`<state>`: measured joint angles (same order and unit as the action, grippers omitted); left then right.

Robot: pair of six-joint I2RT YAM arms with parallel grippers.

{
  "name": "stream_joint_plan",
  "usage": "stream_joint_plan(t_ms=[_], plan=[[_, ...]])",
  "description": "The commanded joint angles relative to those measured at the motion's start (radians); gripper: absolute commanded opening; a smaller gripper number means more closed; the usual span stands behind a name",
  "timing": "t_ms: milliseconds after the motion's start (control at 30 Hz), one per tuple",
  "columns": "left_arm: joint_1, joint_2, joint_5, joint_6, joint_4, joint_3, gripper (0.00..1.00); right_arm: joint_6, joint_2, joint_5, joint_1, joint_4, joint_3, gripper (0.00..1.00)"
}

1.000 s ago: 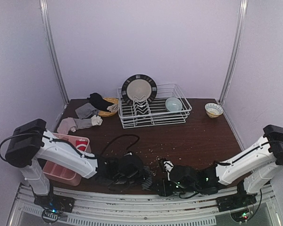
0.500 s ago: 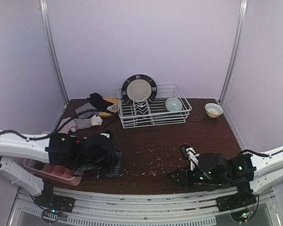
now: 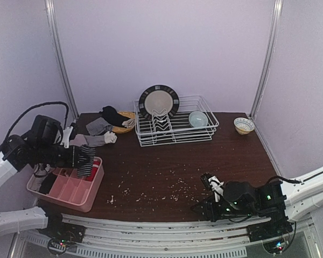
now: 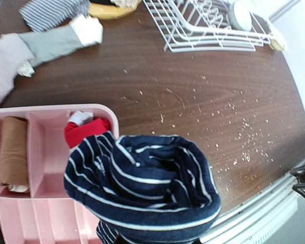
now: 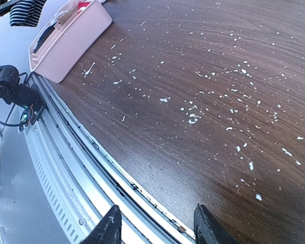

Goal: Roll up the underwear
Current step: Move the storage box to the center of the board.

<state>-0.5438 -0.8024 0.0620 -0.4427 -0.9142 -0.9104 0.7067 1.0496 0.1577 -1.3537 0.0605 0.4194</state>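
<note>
Lilac walls close in a dark table point(image 3: 167, 156).

Seen from above, the left gripper point(image 3: 79, 157) hangs over the far right corner of the tray point(image 3: 89, 198). It pinches the striped underwear point(image 3: 87, 162), and the cloth covers its fingertips. Behind the tray lie loose clothes point(image 3: 99, 129), too tangled to sort. Right of these stands a rack point(image 3: 175, 133) with a plate point(image 3: 159, 101). The right gripper point(image 3: 204, 207) sits low, well right of the tray, by the table's front edge. It is too dark here to tell how its jaws stand.

At the left wrist, the striped underwear, wound into a thick ring, fills the foreground and hides the fingers wholly. Below it is the tray's corner, cut off at the left and bottom. Red underwear point(image 4: 84, 131) sits in a tray compartment, partly hidden by the ring. A tan roll point(image 4: 12, 152) lies in a compartment further left.

At the right wrist, the two fingertips point(image 5: 109, 229) stand spread with nothing between them, above crumbs point(image 5: 193, 119) on the wood. The tray is at the upper left. The striped underwear above it is cropped by the frame.
</note>
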Motion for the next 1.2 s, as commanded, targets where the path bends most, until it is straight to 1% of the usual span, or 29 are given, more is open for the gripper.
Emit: stream_joint_plan(t_ms=[0, 67, 100, 200, 267, 367, 467, 500, 567, 633, 667, 733, 833, 933, 1167], plan=[[0.173, -0.176, 0.391, 0.171, 0.087, -0.005, 0.00, -0.040, 0.029, -0.042, 0.002, 0.060, -0.004, 0.46], [0.243, -0.244, 0.526, 0.204, 0.127, -0.002, 0.00, -0.048, 0.035, -0.054, 0.003, 0.071, -0.005, 0.46], [0.256, -0.269, 0.568, 0.219, 0.137, -0.001, 0.00, -0.051, 0.037, -0.056, 0.002, 0.074, -0.007, 0.46], [0.267, -0.336, 0.604, 0.255, 0.124, -0.009, 0.00, -0.059, 0.041, -0.056, 0.004, 0.083, -0.011, 0.46], [0.279, -0.348, 0.614, 0.255, 0.101, -0.006, 0.00, -0.067, 0.047, -0.059, 0.004, 0.086, -0.009, 0.46], [0.279, -0.268, 0.633, 0.191, 0.091, 0.036, 0.00, -0.081, 0.057, -0.065, 0.007, 0.090, -0.006, 0.46], [0.275, -0.104, 0.683, 0.042, 0.173, 0.130, 0.00, -0.094, 0.073, -0.077, 0.008, 0.113, -0.008, 0.46], [0.273, -0.066, 0.688, 0.014, 0.178, 0.142, 0.00, -0.096, 0.082, -0.081, 0.011, 0.123, -0.010, 0.46], [0.271, -0.049, 0.678, -0.006, 0.156, 0.146, 0.00, -0.100, 0.110, -0.098, 0.017, 0.145, -0.009, 0.46], [0.271, -0.102, 0.654, 0.015, 0.089, 0.124, 0.00, -0.103, 0.137, -0.115, 0.023, 0.161, -0.002, 0.45], [0.271, -0.138, 0.615, 0.025, 0.054, 0.100, 0.00, -0.104, 0.147, -0.122, 0.024, 0.165, 0.004, 0.45], [0.273, -0.194, 0.516, 0.074, -0.106, 0.050, 0.00, -0.109, 0.161, -0.130, 0.027, 0.175, 0.014, 0.45], [0.273, -0.191, 0.398, 0.085, -0.227, 0.041, 0.00, -0.116, 0.171, -0.134, 0.028, 0.206, 0.016, 0.45], [0.273, -0.180, 0.375, 0.073, -0.247, 0.050, 0.00, -0.124, 0.188, -0.145, 0.034, 0.231, 0.024, 0.45], [0.274, -0.258, 0.274, 0.040, -0.275, 0.037, 0.00, -0.132, 0.213, -0.192, 0.039, 0.257, 0.046, 0.45]])
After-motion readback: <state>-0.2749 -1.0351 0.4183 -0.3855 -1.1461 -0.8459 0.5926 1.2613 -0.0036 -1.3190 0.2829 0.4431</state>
